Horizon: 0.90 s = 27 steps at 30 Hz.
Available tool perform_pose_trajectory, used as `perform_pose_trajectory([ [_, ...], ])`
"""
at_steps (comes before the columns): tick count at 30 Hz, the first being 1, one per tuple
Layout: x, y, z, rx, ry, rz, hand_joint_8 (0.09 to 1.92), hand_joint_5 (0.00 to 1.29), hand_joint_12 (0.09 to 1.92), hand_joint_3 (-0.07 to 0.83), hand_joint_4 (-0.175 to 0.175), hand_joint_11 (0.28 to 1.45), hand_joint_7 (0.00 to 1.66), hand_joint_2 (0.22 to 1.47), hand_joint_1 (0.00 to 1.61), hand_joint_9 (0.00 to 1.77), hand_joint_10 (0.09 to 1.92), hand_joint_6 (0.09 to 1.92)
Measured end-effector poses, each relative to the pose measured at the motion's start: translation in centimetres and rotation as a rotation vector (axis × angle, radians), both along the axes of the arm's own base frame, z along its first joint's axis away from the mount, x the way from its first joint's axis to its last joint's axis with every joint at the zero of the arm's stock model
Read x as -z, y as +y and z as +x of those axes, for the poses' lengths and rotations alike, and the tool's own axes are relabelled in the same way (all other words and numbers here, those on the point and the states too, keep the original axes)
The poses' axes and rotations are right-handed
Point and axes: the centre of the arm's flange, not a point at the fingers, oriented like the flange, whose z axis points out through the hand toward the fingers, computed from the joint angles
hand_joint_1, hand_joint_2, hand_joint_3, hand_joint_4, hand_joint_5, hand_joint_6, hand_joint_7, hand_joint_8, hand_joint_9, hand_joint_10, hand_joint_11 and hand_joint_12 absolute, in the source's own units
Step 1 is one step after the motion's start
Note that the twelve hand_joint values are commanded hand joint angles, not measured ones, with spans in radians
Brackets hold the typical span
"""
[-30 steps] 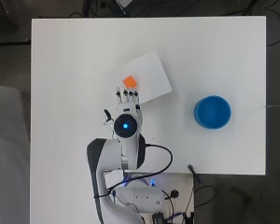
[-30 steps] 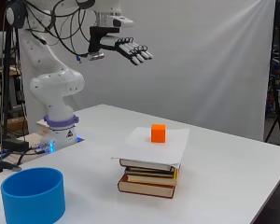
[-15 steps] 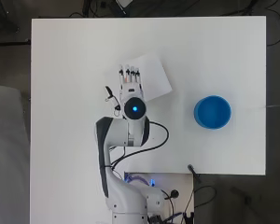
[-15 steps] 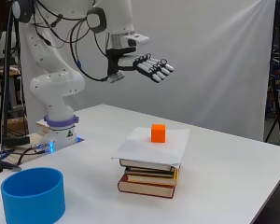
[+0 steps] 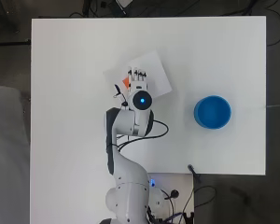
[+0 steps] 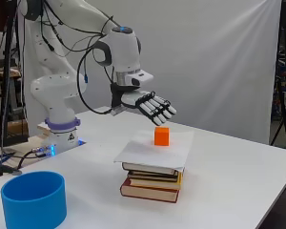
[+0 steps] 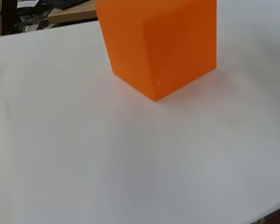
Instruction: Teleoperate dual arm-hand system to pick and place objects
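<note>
An orange cube (image 6: 161,136) rests on a white sheet (image 6: 155,151) laid over a stack of books (image 6: 151,182) near the table's middle. My hand (image 6: 148,104) hovers just above the cube, fingers straight and spread, palm facing down, holding nothing. From overhead the hand (image 5: 138,78) covers most of the cube (image 5: 125,82), leaving only an orange edge showing beside it. The wrist view is filled by the cube (image 7: 159,44) sitting on the sheet (image 7: 130,158), very close.
A blue round bowl (image 5: 213,112) stands on the white table (image 5: 74,70) to the right of the books; the side view shows the bowl (image 6: 34,199) at the front left. The arm's base and cables sit at the table's near edge.
The hand has come down and forward from high above the table to just over the cube on the books. Its fingers stay straight. Cube and bowl have not moved.
</note>
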Motion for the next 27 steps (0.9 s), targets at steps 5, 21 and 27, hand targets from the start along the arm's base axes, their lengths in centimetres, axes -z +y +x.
perform_pose_trajectory([
  [5,3.1,-0.4,2.5,-0.024,0.042,0.031,0.09,0.31,0.09,-0.003,0.038,0.53,0.43,1.08,0.06,0.51,0.09,0.09],
  [21,2.9,1.3,4.7,-0.059,0.034,0.063,0.09,0.27,0.09,-0.006,0.029,0.49,0.38,1.06,0.04,0.44,0.09,0.09],
  [27,3.6,1.4,2.8,0.056,0.046,0.105,0.41,0.50,0.09,-0.011,-0.015,0.61,0.53,1.11,0.49,0.63,0.09,0.54],
])
